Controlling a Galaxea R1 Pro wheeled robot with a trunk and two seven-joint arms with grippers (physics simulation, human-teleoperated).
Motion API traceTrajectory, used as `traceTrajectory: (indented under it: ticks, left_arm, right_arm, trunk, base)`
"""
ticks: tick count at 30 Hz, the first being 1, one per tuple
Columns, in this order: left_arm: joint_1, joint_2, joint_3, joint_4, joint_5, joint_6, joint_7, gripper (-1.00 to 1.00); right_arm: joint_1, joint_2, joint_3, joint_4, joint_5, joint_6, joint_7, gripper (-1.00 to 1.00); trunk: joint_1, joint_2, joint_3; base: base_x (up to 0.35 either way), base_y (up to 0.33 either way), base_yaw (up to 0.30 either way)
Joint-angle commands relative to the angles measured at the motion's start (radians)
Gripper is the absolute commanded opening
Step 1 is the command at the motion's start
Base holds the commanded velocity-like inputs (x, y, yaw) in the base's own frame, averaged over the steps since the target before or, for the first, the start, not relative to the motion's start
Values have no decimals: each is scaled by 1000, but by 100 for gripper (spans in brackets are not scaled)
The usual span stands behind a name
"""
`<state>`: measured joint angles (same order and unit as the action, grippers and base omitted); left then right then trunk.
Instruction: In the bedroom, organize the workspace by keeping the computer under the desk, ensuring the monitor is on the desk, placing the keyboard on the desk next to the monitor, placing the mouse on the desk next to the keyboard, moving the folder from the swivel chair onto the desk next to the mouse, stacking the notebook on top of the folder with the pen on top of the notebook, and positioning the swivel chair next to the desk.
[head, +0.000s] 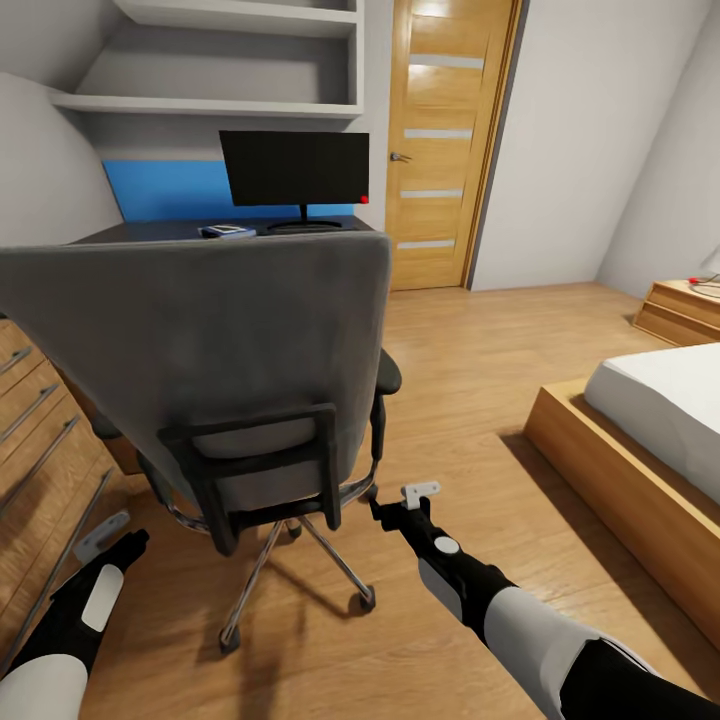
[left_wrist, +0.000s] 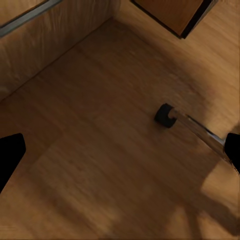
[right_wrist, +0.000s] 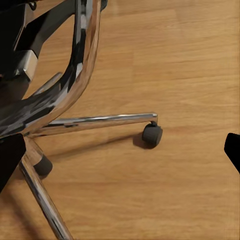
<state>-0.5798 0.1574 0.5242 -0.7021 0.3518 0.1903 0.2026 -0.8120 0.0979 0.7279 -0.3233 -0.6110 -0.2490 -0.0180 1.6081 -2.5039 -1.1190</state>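
The swivel chair (head: 200, 330) stands right in front of me, its grey backrest toward the camera and its chrome base (right_wrist: 75, 120) on castors (right_wrist: 151, 134). Behind it is the black-topped desk (head: 150, 230) with the monitor (head: 295, 170) upright on it. Left of the monitor's foot lies a flat blue thing (head: 228, 231), apparently the folder, with something pale on top. My left gripper (head: 108, 537) hangs open low at the chair's left, over a castor (left_wrist: 165, 115). My right gripper (head: 410, 500) is open beside the chair's base, touching nothing. The backrest hides the seat and the desk's front.
A light wooden dresser (head: 40, 420) with bar handles stands close on the left. A bed (head: 650, 420) in a wooden frame fills the right, with a nightstand (head: 685, 310) behind it. The oak door (head: 445, 140) is beyond the desk. Bare wood floor (head: 470, 380) lies between chair and bed.
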Motion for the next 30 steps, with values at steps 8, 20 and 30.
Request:
traceTrajectory:
  ticks: [8, 20, 30]
  left_arm:
    - [0, 3, 10, -2, 10, 6, 8, 100]
    - [0, 4, 45, -2, 11, 6, 9, 100]
    - [0, 2, 49, -1, 14, 6, 8, 100]
  right_arm:
    - [-1, 0, 8, 1, -10, -5, -2, 100]
    - [-1, 0, 11, 3, -8, -27, 1, 100]
    - [-1, 0, 14, 1, -4, -55, 5, 100]
  trunk:
    - [0, 0, -1]
    - [0, 0, -1]
    - [0, 0, -1]
  base:
    - [91, 0, 0]
    - [4, 0, 0]
    - [0, 0, 0]
